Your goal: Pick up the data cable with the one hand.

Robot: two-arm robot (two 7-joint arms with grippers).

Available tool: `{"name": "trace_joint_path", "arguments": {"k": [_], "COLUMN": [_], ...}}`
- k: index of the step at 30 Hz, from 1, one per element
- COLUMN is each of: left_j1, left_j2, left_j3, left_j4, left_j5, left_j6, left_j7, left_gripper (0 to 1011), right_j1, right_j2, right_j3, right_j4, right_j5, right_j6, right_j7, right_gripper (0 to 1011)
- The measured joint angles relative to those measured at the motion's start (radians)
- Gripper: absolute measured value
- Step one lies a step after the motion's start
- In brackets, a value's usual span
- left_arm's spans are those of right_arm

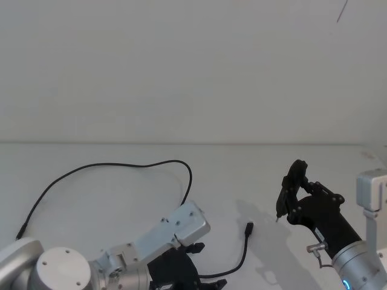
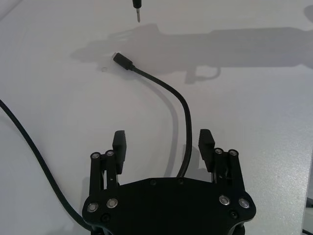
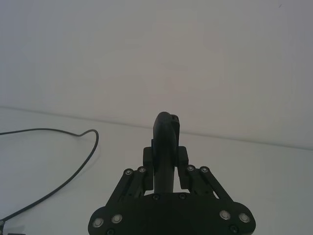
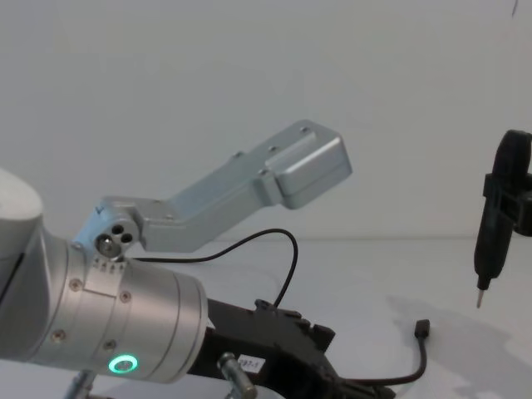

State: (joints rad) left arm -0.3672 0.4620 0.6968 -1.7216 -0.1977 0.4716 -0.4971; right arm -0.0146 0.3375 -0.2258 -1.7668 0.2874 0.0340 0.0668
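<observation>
Left gripper (image 2: 163,142), lower centre of the left wrist view, jaws wide open, data cable (image 2: 185,110) lying between them, ungripped. Right gripper (image 3: 165,159) clamps a pen-like tool (image 3: 165,132).

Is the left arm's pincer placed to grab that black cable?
Probably yes: the left pincer is open and the data cable runs between its fingers, nothing blocking. The right pincer holds a pen-like tool apart.

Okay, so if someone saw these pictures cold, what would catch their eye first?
The long black data cable loops across the white table and runs through the open left gripper at the near edge. On the right, the right gripper is shut on a pen-like tool, tip down near the cable's plug.
</observation>
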Motion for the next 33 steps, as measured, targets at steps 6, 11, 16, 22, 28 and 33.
{"name": "trace_joint_path", "arguments": {"k": [6, 11, 16, 22, 28, 33], "left_j1": [-0.002, -0.004, -0.004, -0.005, -0.005, -0.006], "left_j2": [-0.010, -0.015, -0.018, -0.021, -0.022, -0.023], "left_j3": [0.004, 0.005, 0.007, 0.008, 0.008, 0.009], "left_j4": [0.009, 0.013, 0.016, 0.018, 0.019, 0.020], "left_j5": [0.006, 0.009, 0.011, 0.012, 0.013, 0.014], "left_j6": [0.006, 0.008, 0.010, 0.012, 0.013, 0.013], "left_j7": [0.005, 0.007, 0.009, 0.010, 0.010, 0.011], "left_gripper": [773, 599, 453, 230, 85, 56], "right_j1": [0.000, 0.000, 0.000, 0.000, 0.000, 0.000], "right_j2": [0.000, 0.000, 0.000, 0.000, 0.000, 0.000], "right_j3": [0.000, 0.000, 0.000, 0.000, 0.000, 0.000], "right_j4": [0.000, 0.000, 0.000, 0.000, 0.000, 0.000], "right_j5": [0.000, 0.000, 0.000, 0.000, 0.000, 0.000], "right_j6": [0.000, 0.000, 0.000, 0.000, 0.000, 0.000], "right_j7": [0.000, 0.000, 0.000, 0.000, 0.000, 0.000], "right_gripper": [279, 279, 279, 279, 279, 279]}}
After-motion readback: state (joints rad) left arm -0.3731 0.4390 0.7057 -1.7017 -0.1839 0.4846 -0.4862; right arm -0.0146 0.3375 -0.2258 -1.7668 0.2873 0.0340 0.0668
